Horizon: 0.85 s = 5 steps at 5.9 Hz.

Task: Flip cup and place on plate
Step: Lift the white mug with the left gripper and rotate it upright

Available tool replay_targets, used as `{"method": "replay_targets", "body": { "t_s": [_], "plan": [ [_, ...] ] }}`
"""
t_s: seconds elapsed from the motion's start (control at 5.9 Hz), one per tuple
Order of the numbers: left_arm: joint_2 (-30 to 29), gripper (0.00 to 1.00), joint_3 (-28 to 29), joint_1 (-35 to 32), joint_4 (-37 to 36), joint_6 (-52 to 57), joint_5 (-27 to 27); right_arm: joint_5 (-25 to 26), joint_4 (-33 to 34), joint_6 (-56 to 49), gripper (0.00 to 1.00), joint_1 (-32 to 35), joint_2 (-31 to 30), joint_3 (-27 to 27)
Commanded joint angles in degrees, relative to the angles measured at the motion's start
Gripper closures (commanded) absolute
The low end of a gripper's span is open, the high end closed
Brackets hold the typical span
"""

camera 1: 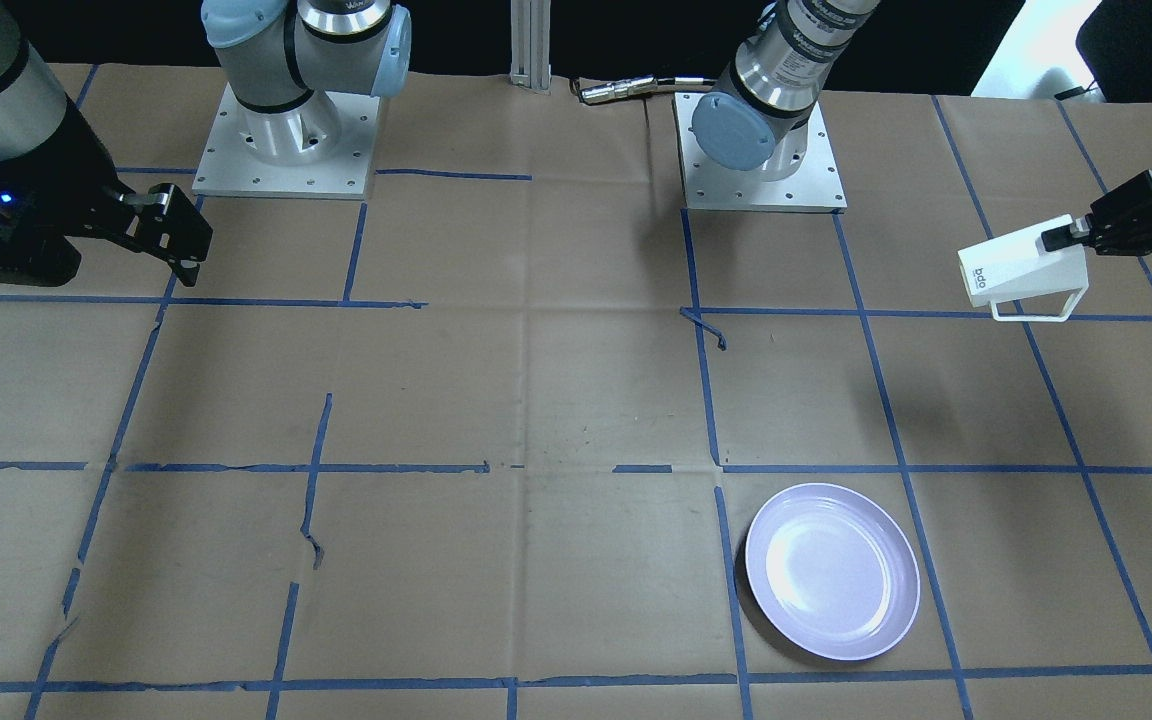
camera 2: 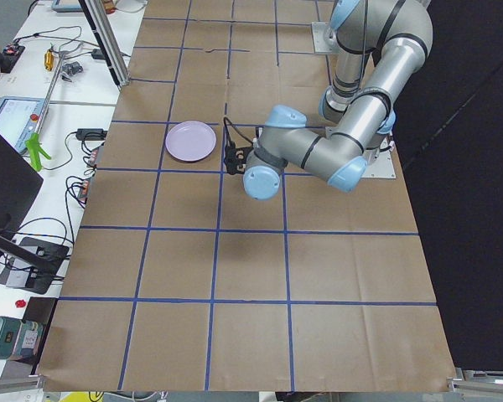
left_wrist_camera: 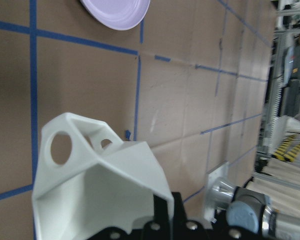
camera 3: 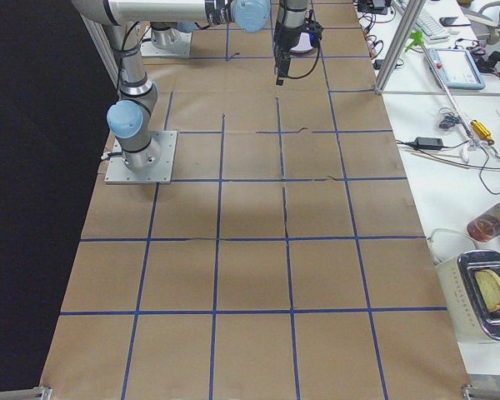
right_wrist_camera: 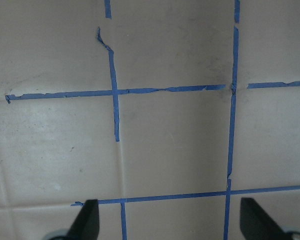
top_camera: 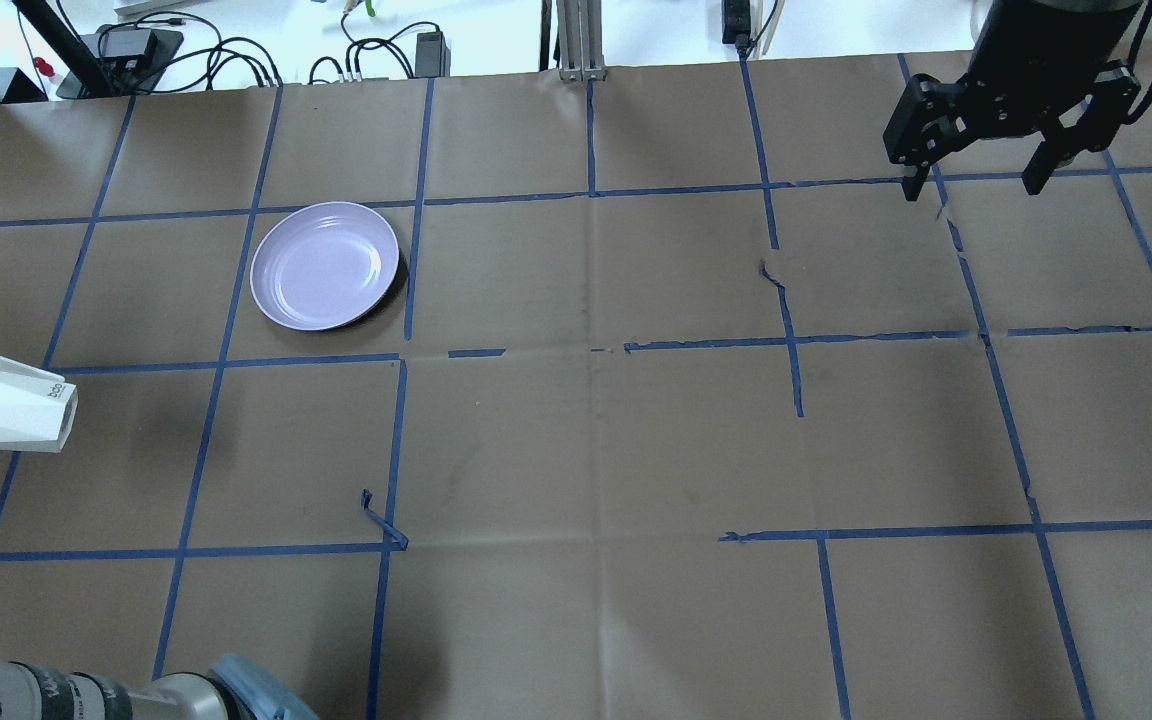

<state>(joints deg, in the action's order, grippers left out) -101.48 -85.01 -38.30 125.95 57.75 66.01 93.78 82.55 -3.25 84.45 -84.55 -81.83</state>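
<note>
Cup (camera 1: 1021,268): aloft, sideways, clamped in your left gripper (camera 1: 1061,238). Plate (camera 1: 831,570): bare, well apart. Right gripper (top_camera: 974,182): spread, idle. Outstanding: finish flip, set on plate.

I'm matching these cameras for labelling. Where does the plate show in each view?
Front-facing: plate lower right of centre.
Overhead: plate upper left.
Exterior left: plate upper left of centre.
Exterior right: not in it.
Left wrist: plate at the top edge, cut off.
Right wrist: not in it.
Landmark: curled tape scrap, also seen overhead and in the left wrist view.
</note>
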Motion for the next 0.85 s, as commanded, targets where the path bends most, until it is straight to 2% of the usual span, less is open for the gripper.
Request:
{"method": "replay_targets", "body": {
  "t_s": [0.0,0.34,0.51,0.68],
  "plan": [
    [9.07,0.99,0.19,-16.45,-15.04,-22.21,8.29,-0.01,0.07,0.0,0.0,0.01,0.0,0.0],
    [9.64,0.97,0.19,-35.17,-27.8,-40.62,19.98,-0.01,-0.02,0.0,0.0,0.01,0.0,0.0],
    [8.15,0.98,0.11,-41.09,-36.21,-42.53,23.52,-0.01,0.07,0.0,0.0,0.01,0.0,0.0],
    [3.96,1.0,0.71,-43.5,-42.56,-42.46,26.51,-0.01,-0.02,0.0,0.0,0.01,0.0,0.0]
  ]
}}
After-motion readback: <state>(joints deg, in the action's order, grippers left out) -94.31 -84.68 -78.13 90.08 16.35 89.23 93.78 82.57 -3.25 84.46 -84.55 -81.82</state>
